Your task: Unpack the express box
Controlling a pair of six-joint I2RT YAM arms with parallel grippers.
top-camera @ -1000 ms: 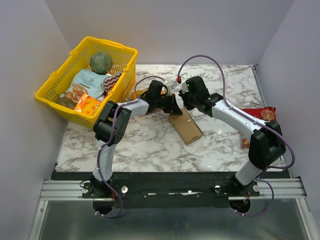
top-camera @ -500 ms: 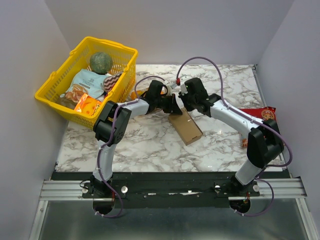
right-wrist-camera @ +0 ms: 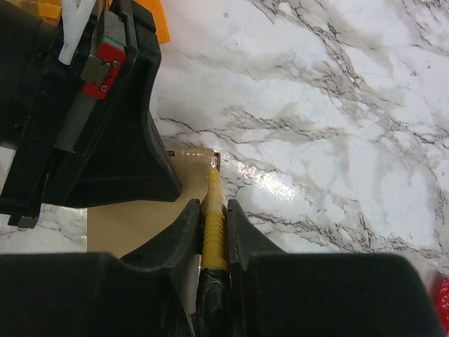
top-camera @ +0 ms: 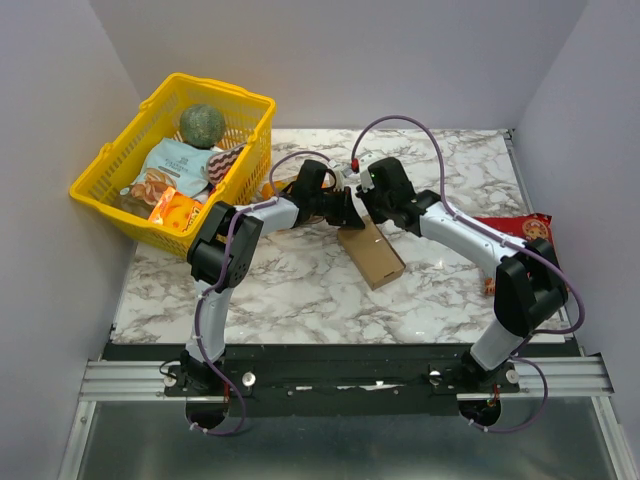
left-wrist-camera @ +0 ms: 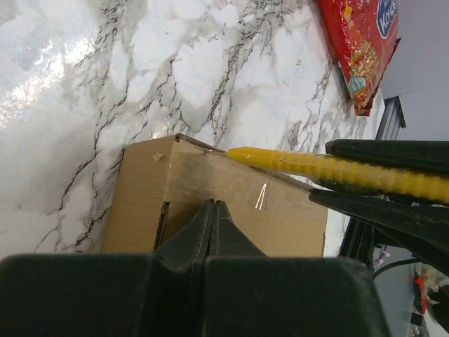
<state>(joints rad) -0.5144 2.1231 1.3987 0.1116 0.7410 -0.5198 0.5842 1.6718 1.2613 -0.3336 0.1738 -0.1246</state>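
The express box (top-camera: 372, 255), flat brown cardboard, lies at the middle of the marble table (top-camera: 290, 290). My left gripper (top-camera: 345, 213) is shut with nothing between its jaws, and its tips (left-wrist-camera: 214, 205) rest on the box top (left-wrist-camera: 175, 182). Facing it, my right gripper (top-camera: 364, 205) is shut on a yellow ribbed tool (right-wrist-camera: 212, 184). The tool's tip touches the far corner edge of the box (right-wrist-camera: 133, 221). In the left wrist view the tool (left-wrist-camera: 337, 170) lies along the box's upper edge.
A yellow basket (top-camera: 250, 110) holding snack bags and a green ball stands at the back left. A red snack bag (top-camera: 520, 228) lies at the right edge of the table, also in the left wrist view (left-wrist-camera: 361, 42). An orange packet (right-wrist-camera: 156, 17) lies behind the left gripper.
The right arm's elbow has shifted slightly left. Both grippers have stayed at the far end of the box.
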